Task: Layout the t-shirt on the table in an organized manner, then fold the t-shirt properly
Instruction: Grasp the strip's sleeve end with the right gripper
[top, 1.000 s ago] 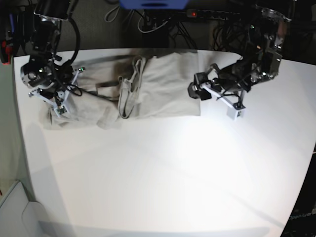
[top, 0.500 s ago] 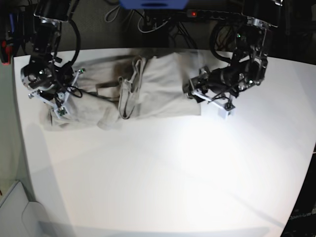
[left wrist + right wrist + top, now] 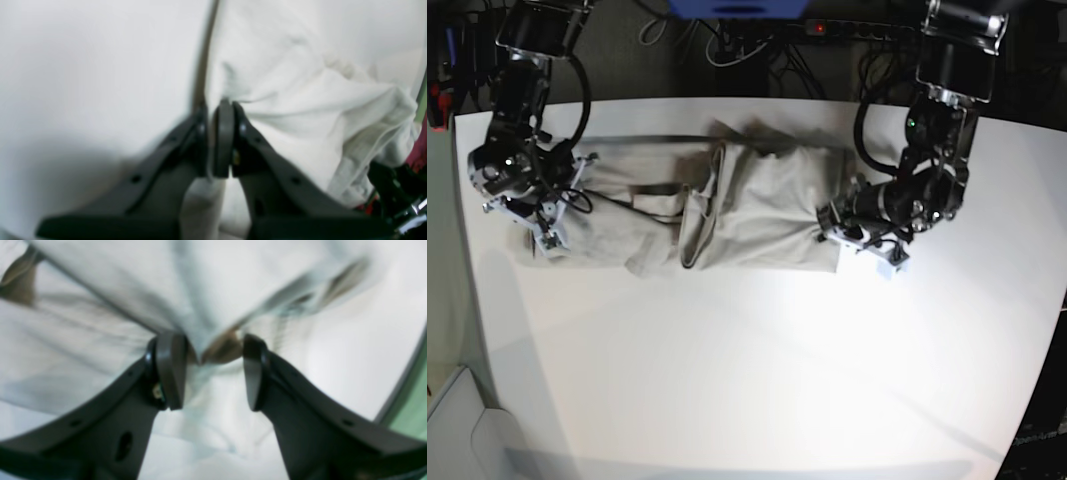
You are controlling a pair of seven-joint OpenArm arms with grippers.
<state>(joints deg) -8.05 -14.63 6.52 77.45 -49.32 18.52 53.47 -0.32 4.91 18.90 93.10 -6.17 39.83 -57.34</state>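
The pale grey-beige t-shirt point(image 3: 757, 210) lies crumpled lengthwise across the far part of the white table point(image 3: 747, 380). My left gripper point(image 3: 839, 232) is at the shirt's right end. In the left wrist view its jaws point(image 3: 220, 110) are shut on the t-shirt's point(image 3: 300, 100) edge, and cloth wrinkles fan out from the pinch. My right gripper point(image 3: 545, 232) is over the shirt's left end. The right wrist view shows that gripper point(image 3: 211, 373) open, with a pointed fold of the t-shirt point(image 3: 100, 323) between its fingers point(image 3: 170, 370).
Cables and a power strip point(image 3: 827, 28) run behind the table's far edge. A pale box point(image 3: 467, 430) stands off the table's front left corner. The table's rim point(image 3: 408, 370) curves past the right gripper, with green floor beyond.
My left gripper has come down and shut on the shirt's right edge, and that end of the shirt now lies nearer the table's front. The right gripper has barely moved.
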